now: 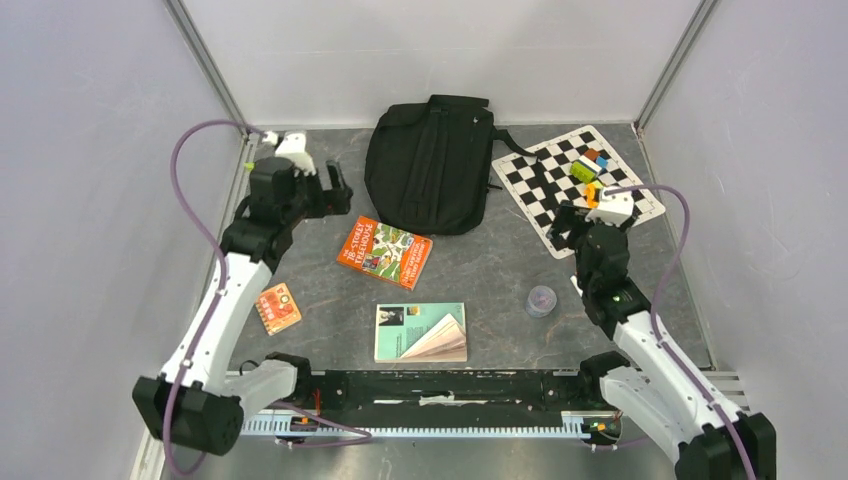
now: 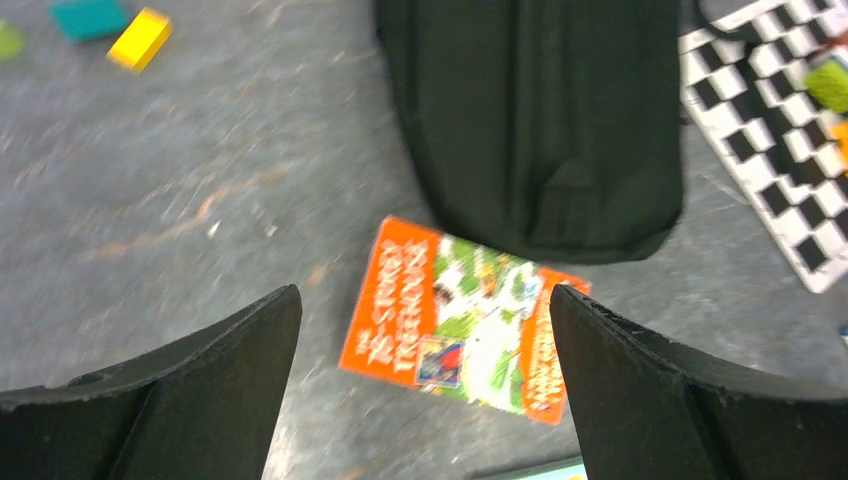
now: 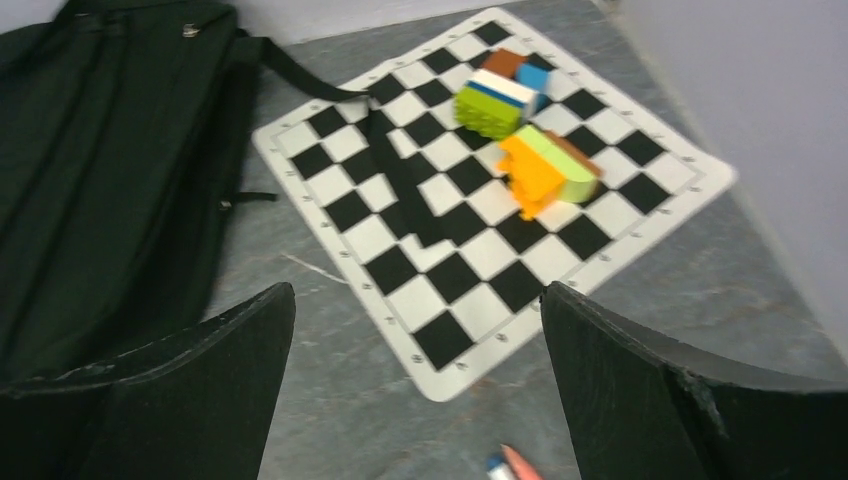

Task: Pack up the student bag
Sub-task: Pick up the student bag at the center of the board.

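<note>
The student bag (image 1: pixel 430 165) is a large black backpack lying flat and closed at the back middle of the table. It fills the upper part of the left wrist view (image 2: pixel 530 120) and the left side of the right wrist view (image 3: pixel 100 180). My left gripper (image 1: pixel 335 190) is open and empty, left of the bag and raised above the table (image 2: pixel 425 295). An orange picture book (image 1: pixel 384 251) lies below it (image 2: pixel 460 315), just in front of the bag. My right gripper (image 1: pixel 565 225) is open and empty, over the near corner of the checkered mat (image 3: pixel 418 290).
A teal book (image 1: pixel 420 332) lies near the front middle, a small orange notebook (image 1: pixel 278 308) at the left, a purple cup (image 1: pixel 541 300) at the right. The checkered mat (image 1: pixel 575 190) carries coloured blocks (image 3: pixel 525 140). Loose blocks (image 2: pixel 140 38) lie far left. A pencil tip (image 3: pixel 515 465) shows.
</note>
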You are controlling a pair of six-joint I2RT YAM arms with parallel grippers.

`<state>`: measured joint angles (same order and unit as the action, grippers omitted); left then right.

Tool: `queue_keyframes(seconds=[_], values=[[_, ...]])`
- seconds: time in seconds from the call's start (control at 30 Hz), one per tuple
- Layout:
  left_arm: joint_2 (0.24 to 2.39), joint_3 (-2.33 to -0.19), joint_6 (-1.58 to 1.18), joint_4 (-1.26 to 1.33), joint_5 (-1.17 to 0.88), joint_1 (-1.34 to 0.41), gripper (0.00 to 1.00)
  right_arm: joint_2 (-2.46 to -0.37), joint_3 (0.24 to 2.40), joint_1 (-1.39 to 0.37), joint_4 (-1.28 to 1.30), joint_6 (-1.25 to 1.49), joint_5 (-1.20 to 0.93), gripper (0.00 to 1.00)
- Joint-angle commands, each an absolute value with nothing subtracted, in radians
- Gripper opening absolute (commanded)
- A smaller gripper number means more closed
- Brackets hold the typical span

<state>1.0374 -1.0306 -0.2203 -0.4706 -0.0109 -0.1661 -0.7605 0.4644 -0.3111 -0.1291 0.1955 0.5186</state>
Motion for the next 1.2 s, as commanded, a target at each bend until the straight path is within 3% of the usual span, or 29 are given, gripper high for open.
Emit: queue_keyframes(seconds=[0.0, 0.27, 0.57, 0.77, 1.17], values=[[1.168, -1.22, -0.17, -0.415, -0.025, -0.302, 1.0, -0.881, 0.587, -0.308, -0.141, 0.347, 0.35, 0.98], [1.441, -1.414, -0.046, -0.523, -0.07, -0.512, 1.0, -1.172, 0.774, -0.308, -0.028, 0.513, 0.156, 0.98], [1.454, -1.322, -0.095, -0.501, -0.069, -0.538, 1.0, -1.371, 0.768, -0.351, -0.158, 0.628, -0.072, 0.98], [1.43, -1.311, -0.122, -0.492, -0.106, -0.538, 1.0, -1.482, 0.703, -0.398, -0.356, 0.731, -0.182, 0.9], [1.468, -1.299, -0.166, -0.486, -0.142, -0.587, 1.0, -1.686, 0.84, -0.42, -0.395, 0.729, -0.183, 0.88]])
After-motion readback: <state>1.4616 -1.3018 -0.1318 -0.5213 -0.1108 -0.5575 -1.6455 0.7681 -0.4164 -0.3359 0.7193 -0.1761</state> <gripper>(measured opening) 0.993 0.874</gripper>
